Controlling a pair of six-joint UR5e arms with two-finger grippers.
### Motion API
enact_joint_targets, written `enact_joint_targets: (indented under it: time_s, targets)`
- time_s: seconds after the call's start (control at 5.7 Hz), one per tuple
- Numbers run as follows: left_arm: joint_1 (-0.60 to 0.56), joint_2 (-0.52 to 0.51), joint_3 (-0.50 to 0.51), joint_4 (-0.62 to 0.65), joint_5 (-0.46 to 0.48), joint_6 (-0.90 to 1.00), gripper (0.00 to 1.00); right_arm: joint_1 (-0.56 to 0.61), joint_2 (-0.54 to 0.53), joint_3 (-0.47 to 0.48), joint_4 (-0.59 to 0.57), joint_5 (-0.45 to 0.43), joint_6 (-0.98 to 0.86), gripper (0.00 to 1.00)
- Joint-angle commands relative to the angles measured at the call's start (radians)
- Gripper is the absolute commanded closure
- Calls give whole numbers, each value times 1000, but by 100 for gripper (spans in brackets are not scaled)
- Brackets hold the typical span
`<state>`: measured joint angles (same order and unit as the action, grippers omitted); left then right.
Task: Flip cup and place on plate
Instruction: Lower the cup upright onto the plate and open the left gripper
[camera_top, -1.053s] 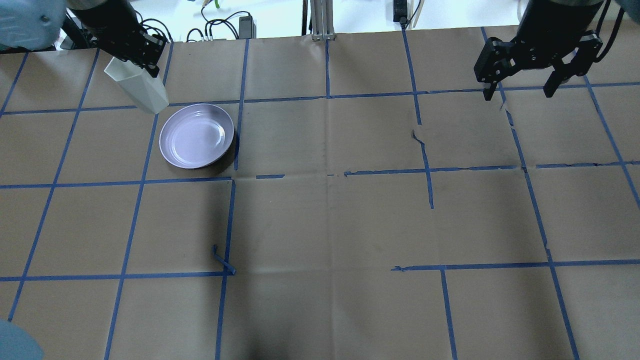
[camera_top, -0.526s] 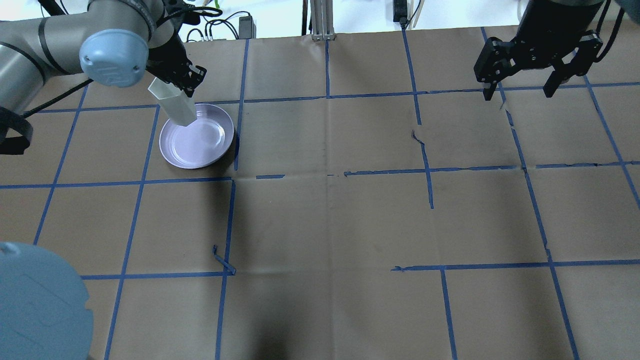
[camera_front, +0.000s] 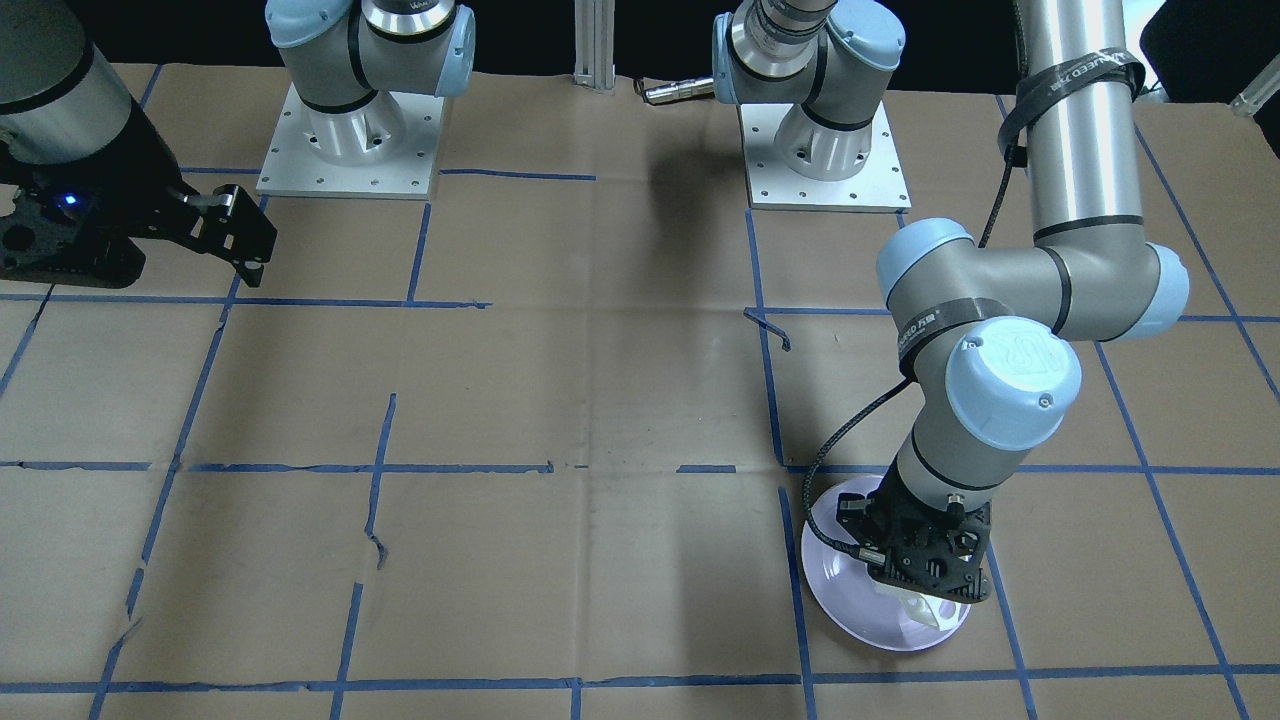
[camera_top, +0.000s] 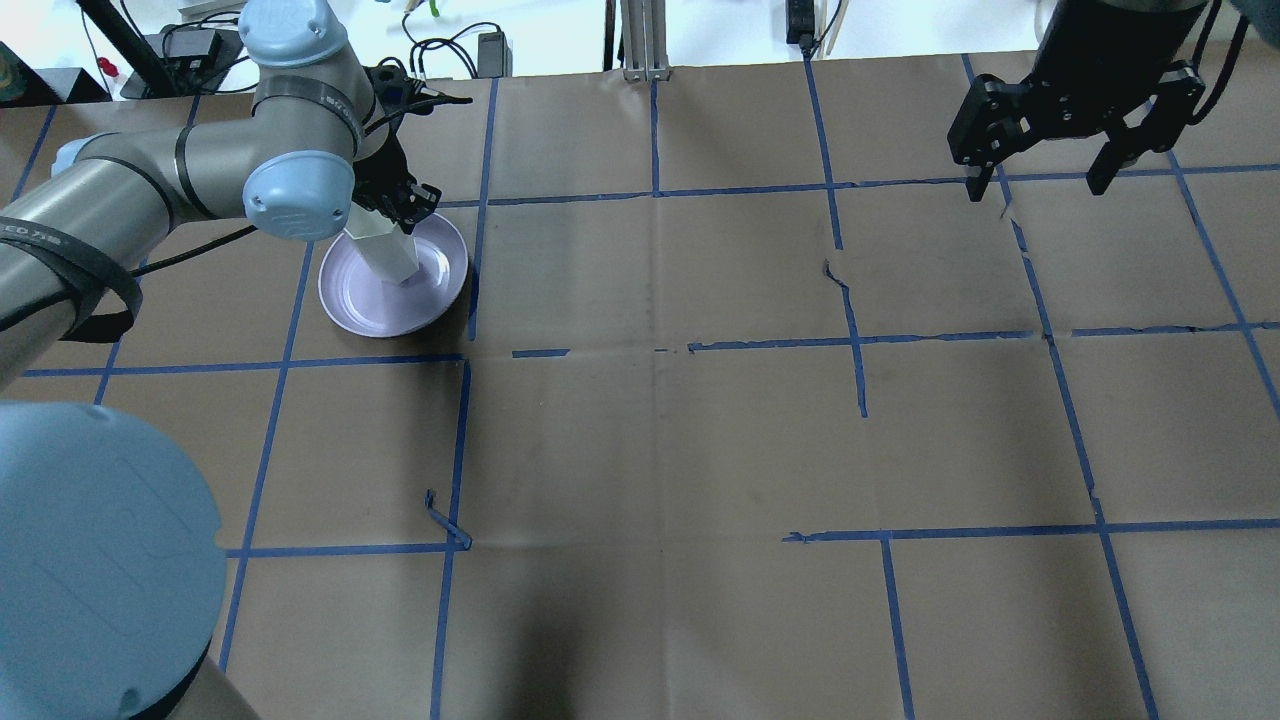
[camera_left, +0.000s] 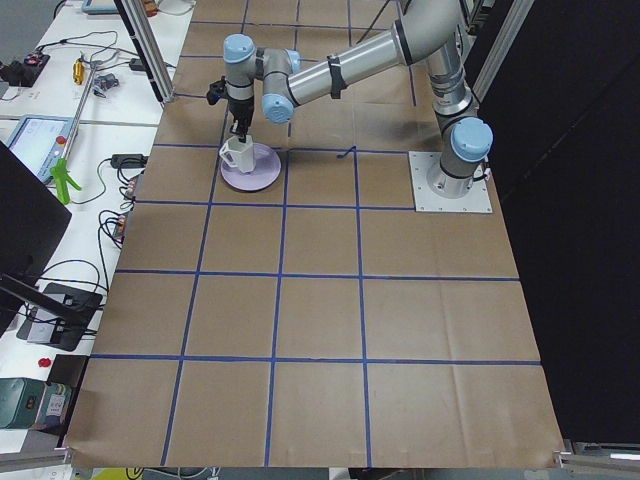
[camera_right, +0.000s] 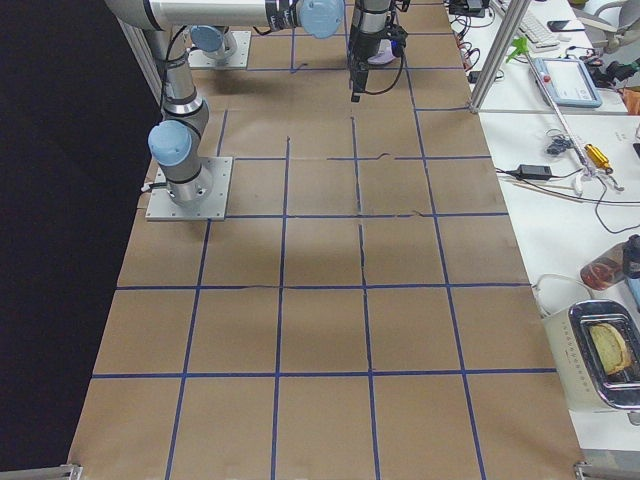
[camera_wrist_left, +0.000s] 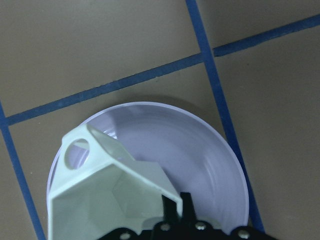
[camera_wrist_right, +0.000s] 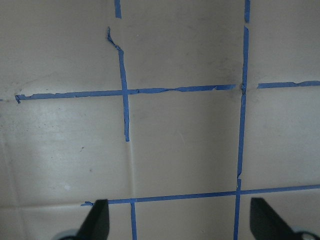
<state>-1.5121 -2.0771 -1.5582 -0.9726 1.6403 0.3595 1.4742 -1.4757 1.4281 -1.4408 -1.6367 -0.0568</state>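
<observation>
The white faceted cup (camera_top: 385, 250) hangs mouth-up in my left gripper (camera_top: 397, 212), which is shut on its rim wall. Its base is low over the middle of the pale lavender plate (camera_top: 355, 300); I cannot tell whether it touches. In the left wrist view the cup's (camera_wrist_left: 107, 192) open mouth and angular handle face the camera, with the plate (camera_wrist_left: 200, 150) beneath. From the front the gripper hides most of the cup (camera_front: 925, 608) over the plate (camera_front: 850, 590). My right gripper (camera_top: 1040, 180) is open and empty, high at the far right, its fingers (camera_wrist_right: 97, 222) over bare paper.
The table is covered in brown paper (camera_top: 660, 440) with a grid of blue tape. A loose tape curl (camera_top: 445, 520) lies in front of the plate. Cables and a metal post (camera_top: 645, 40) are at the far edge. Both arm bases (camera_front: 345, 130) stand on the robot's side.
My left arm has carried the cup from behind and left of the plate to over the plate's middle and lowered it. The right arm has not moved.
</observation>
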Motion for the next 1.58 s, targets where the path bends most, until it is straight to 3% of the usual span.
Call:
enact_joint_targets:
  time_s: [0.0, 0.18, 0.53, 0.88, 1.4]
  targets:
    - [0, 3, 6, -5, 7, -2, 13, 0, 0, 0, 0, 0, 0, 0]
    - [4, 26, 16, -27, 31, -1, 0, 0, 0, 0, 0, 0, 0, 0]
    - [4, 175, 26, -212, 38, -7, 0, 0, 0, 0, -1, 0, 0, 0]
    - [-14, 355, 23, -484, 27, -203, 0, 0, 0, 0, -1, 0, 0, 0]
    - [-117, 458, 33, -624, -3, -392, 0, 0, 0, 0, 0, 0, 0, 0]
